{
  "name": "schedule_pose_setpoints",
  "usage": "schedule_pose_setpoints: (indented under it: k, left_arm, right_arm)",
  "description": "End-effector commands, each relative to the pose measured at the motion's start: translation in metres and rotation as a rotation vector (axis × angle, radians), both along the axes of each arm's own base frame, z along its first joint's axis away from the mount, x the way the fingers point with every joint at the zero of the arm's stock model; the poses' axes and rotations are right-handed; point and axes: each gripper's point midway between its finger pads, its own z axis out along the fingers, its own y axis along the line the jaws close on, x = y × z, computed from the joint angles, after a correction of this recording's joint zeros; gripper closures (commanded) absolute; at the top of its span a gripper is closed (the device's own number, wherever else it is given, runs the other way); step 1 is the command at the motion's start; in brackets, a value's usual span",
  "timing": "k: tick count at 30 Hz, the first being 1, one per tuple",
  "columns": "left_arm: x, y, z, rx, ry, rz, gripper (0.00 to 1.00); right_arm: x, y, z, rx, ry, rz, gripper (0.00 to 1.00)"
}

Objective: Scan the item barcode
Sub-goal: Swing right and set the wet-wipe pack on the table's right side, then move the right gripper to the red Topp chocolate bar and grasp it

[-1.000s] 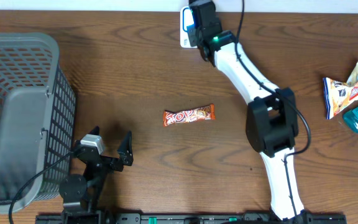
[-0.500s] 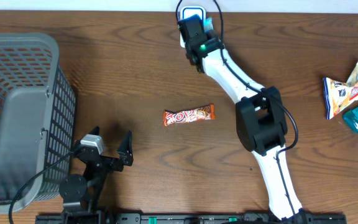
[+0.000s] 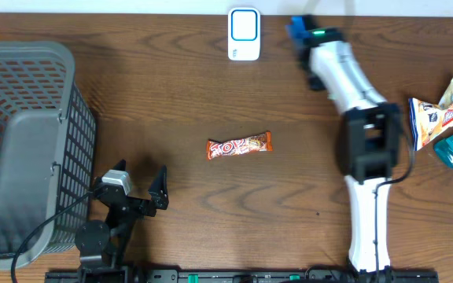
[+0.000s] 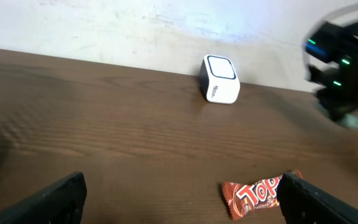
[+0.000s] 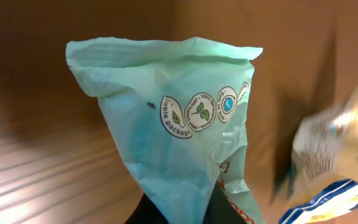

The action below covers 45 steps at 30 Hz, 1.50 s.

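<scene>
Mint-green pouch [image 5: 179, 137] clenched in right pincer [image 5: 176, 214], just right of white scanner [image 3: 244, 34]; left pincer [image 3: 138, 185] released, idle. Needs carrying right, away from scanner, and letting go.

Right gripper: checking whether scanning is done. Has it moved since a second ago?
Yes. Overhead, the right gripper was over the white scanner; now it sits to the scanner's right, shut on a green packet.
</scene>
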Motion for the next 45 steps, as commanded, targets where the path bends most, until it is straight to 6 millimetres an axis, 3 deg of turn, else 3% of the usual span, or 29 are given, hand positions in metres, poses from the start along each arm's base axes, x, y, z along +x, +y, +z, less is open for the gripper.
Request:
schedule_pose_setpoints:
  k: [1,6,8,9,10,12,13,14,18,21,25,29,31,35,39,43,45]
  left_arm:
    - [-0.001,-0.001,-0.014,-0.011,0.042,-0.005,0.02]
    - [-0.001,-0.001,-0.013,-0.011,0.042,-0.005,0.02]
    - [-0.001,-0.001,-0.014,-0.011,0.042,-0.005,0.02]
    - [-0.001,-0.001,-0.013,-0.011,0.042,-0.005,0.02]
    - [-0.001,-0.001,-0.013,-0.011,0.042,-0.005,0.02]
    - [-0.001,-0.001,-0.013,-0.011,0.042,-0.005,0.02]
    - [-0.001,-0.001,-0.013,-0.011,0.042,-0.005,0.02]
    - [-0.001,-0.001,-0.013,-0.011,0.042,-0.005,0.02]
    - [-0.001,-0.001,-0.014,-0.011,0.042,-0.005,0.02]
    - [-0.001,-0.001,-0.014,-0.011,0.042,-0.005,0.02]
    - [-0.001,-0.001,-0.013,-0.011,0.042,-0.005,0.02]
    - [-0.001,-0.001,-0.013,-0.011,0.042,-0.005,0.02]
    - [-0.001,-0.001,-0.014,-0.011,0.042,-0.005,0.02]
    - [-0.001,-0.001,-0.014,-0.011,0.042,-0.005,0.02]
    - [-0.001,-0.001,-0.013,-0.011,0.042,-0.005,0.02]
    - [-0.001,-0.001,-0.014,-0.011,0.042,-0.005,0.02]
    - [-0.001,-0.001,-0.013,-0.011,0.042,-0.005,0.02]
  right_arm:
    - [-0.022,-0.078,0.000,0.010,-0.004,-0.204,0.99]
    - [-0.052,-0.164,-0.009,0.015,0.010,-0.389,0.98]
    - [-0.061,-0.187,-0.009,0.041,0.003,-0.447,0.91]
    - [-0.065,-0.198,-0.008,0.058,-0.001,-0.475,0.84]
    - [-0.068,-0.206,-0.007,0.075,-0.007,-0.497,0.70]
    - [-0.073,-0.218,0.002,0.133,-0.040,-0.560,0.40]
    - [-0.075,-0.223,0.010,0.166,-0.065,-0.587,0.14]
    - [-0.075,-0.227,0.017,0.196,-0.088,-0.603,0.01]
    - [-0.070,-0.225,0.060,0.409,-0.217,-0.626,0.01]
    - [-0.067,-0.203,0.113,0.596,-0.337,-0.583,0.01]
    - [-0.077,-0.176,0.173,0.619,-0.424,-0.511,0.01]
    - [-0.084,-0.131,0.215,0.647,-0.458,-0.407,0.01]
    - [-0.087,-0.094,0.224,0.698,-0.431,-0.338,0.01]
    - [-0.093,-0.025,0.218,0.751,-0.303,-0.217,0.01]
    - [-0.101,0.062,0.191,0.833,-0.122,-0.057,0.01]
    - [-0.122,0.159,0.155,0.921,0.087,0.259,0.01]
    - [-0.132,0.193,0.131,0.912,0.149,0.328,0.01]
